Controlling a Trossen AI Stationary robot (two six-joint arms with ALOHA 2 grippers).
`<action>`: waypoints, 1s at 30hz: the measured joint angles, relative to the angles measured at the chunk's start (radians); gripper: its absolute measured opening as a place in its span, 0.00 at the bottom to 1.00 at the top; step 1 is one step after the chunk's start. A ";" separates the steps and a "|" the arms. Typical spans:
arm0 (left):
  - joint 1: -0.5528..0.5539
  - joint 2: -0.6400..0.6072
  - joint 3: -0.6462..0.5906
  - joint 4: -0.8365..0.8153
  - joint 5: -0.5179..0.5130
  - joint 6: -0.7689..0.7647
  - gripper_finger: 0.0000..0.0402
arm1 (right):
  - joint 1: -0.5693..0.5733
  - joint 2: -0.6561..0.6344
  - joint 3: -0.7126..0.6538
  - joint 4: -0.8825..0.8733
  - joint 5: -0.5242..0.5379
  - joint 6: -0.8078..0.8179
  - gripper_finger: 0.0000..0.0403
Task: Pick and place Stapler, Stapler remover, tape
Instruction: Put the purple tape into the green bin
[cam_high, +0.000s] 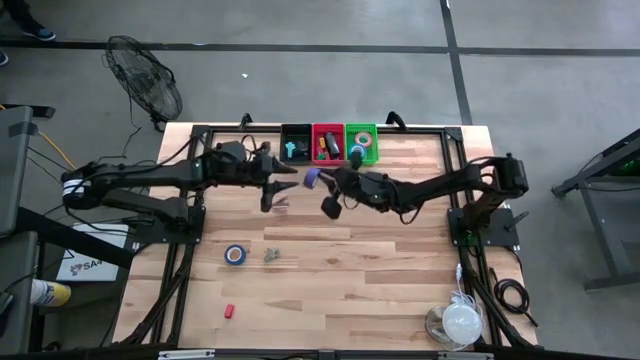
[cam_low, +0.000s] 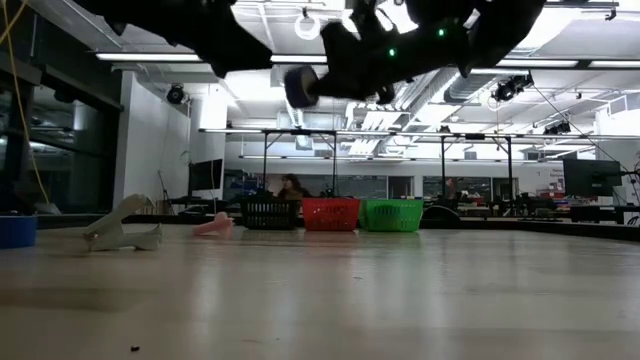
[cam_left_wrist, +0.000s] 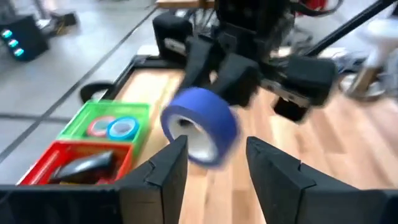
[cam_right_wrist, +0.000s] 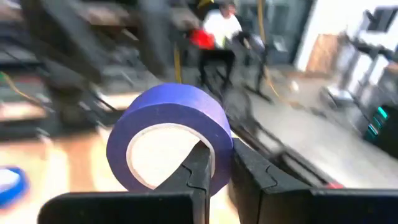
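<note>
The table (cam_high: 340, 270) is pale wood in long planks, its grain plain from above and its top faintly sheened from the low camera. The blue tape roll (cam_right_wrist: 169, 134) looks like matt paper tape wound on a smooth, paler core. The right gripper (cam_right_wrist: 214, 165) and the left gripper (cam_left_wrist: 214, 171) both have dark, matt fingers of what appears to be hard plastic, with smooth flat faces. The three baskets, black (cam_high: 296, 133), red (cam_high: 327, 131) and green (cam_high: 361, 131), seem to be moulded plastic with slotted walls. The table's frame (cam_high: 440, 128) is dark metal tubing with a dull finish.
</note>
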 joint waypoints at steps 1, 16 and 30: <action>0.000 -0.007 0.000 -0.023 -0.020 0.003 0.40 | -0.017 -0.010 0.000 -0.053 0.009 0.021 0.07; 0.000 -0.036 0.000 -0.300 -0.250 0.004 0.41 | -0.491 -0.092 0.066 -0.628 -0.179 0.243 0.07; 0.000 -0.036 0.000 -0.312 -0.252 -0.002 0.41 | -0.673 0.088 0.458 -1.203 -0.293 0.190 0.07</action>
